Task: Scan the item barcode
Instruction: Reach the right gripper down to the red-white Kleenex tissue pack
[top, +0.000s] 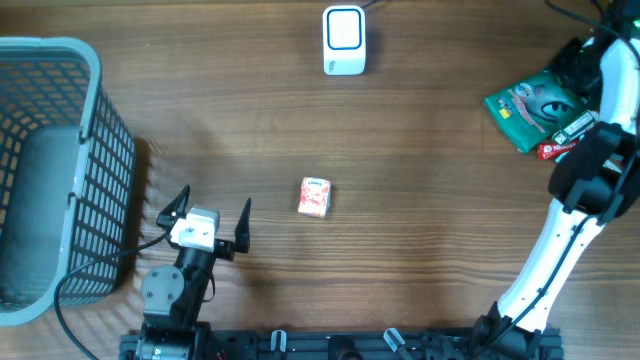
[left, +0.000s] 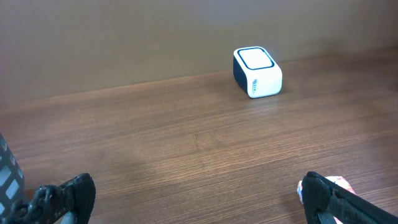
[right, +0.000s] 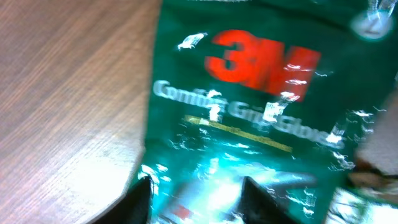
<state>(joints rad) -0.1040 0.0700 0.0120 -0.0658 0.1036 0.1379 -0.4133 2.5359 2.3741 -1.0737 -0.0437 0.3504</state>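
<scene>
**Seemingly the right arm is working at the green packet, with the packet already put down**

The green 3M packet is lying flat at the far right of the table. I am taking it as the item, since the right gripper is hovering right over it. Its two dark tips are standing apart and pinching nothing.

So the release is looking like the step in hand. The next move is leaving the packet and heading left with the gripper empty.

A small red-and-white box is sitting mid-table. The left gripper is waiting at the near left beside the basket, jaws spread wide and empty.

No barcode is showing anywhere. The wrist view is blurring, and overhead the right arm is covering the packet's right edge.
</scene>
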